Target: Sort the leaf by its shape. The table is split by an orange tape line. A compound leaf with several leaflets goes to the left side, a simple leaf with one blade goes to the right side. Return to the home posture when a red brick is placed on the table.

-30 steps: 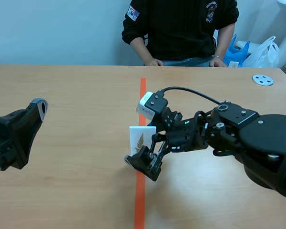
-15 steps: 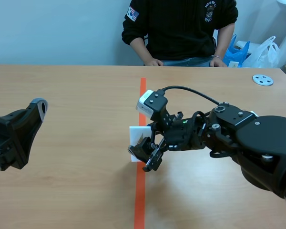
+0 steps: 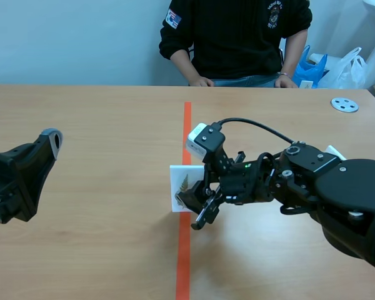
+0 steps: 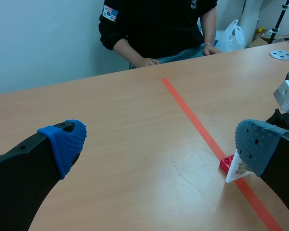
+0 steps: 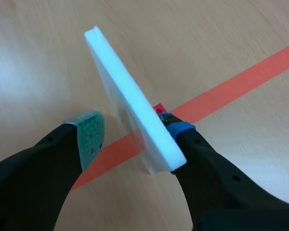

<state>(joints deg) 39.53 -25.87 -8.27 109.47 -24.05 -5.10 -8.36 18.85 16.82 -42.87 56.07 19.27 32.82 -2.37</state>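
The wooden worktop [image 3: 100,250] runs away to a seated person [image 3: 237,37], whose hands rest at the far edge. The bulky right arm [image 3: 337,194] reaches in to the middle, and its tool [image 5: 134,131] straddles the card. The blue pad [image 5: 179,129] lies against one face and the green pad [image 5: 90,130] stands clear of the other, so the tool is open and has no grip. The left tool [image 4: 161,143] hangs off to its own side, well apart from the card, spread wide and holding nothing.

The orange tape line [image 3: 186,125] splits the surface. On it stands the white leaf card [image 3: 178,178], on edge, with a small red block [image 4: 226,164] at its foot. The block is probably its stand, though I cannot be sure. The leaf print [image 3: 184,183] is partly hidden by the tool. What shows looks feathery, with many leaflets, so I judge it compound and due for the left side.

The card looks like thick foam board, which would make it light, stiff and smooth-faced. It is likely to dent under a hard squeeze and to topple at a nudge. The best hold is probably across the two flat faces, low and near the middle, closing gently so that both pads meet it squarely.
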